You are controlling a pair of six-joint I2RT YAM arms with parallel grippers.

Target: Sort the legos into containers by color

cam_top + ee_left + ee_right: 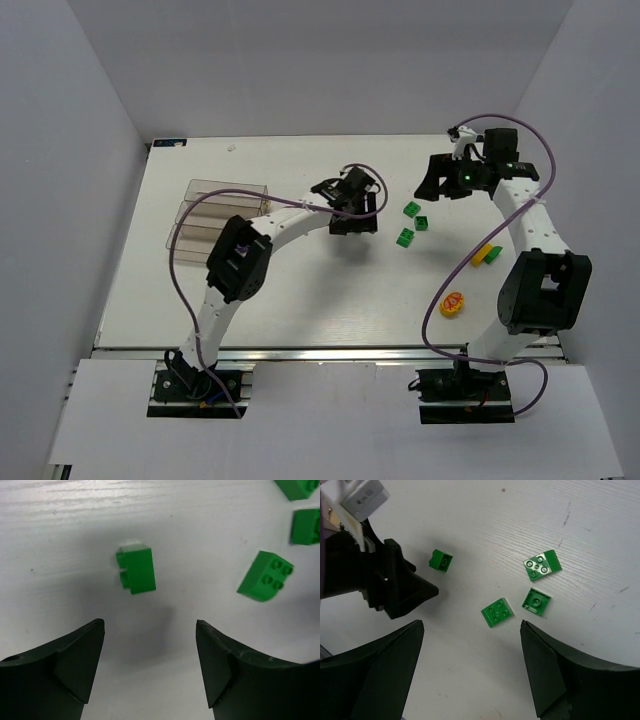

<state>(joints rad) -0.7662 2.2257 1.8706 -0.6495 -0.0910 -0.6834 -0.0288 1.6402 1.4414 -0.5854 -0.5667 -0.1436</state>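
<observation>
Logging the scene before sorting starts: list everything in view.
Green legos: four, green, clustered mid-table between the grippers.
Yellow lego: one, yellow, by the right arm.
Stray green lego: one, green, beside the yellow one.
Round piece: one, yellow-orange, near side, right.
Containers: three joined, clear, far left.
Table: one, white.
Cables: two, purple, along the arms.
Left gripper: open, black, over one green lego.
Right gripper: open, black, over the cluster.
</observation>
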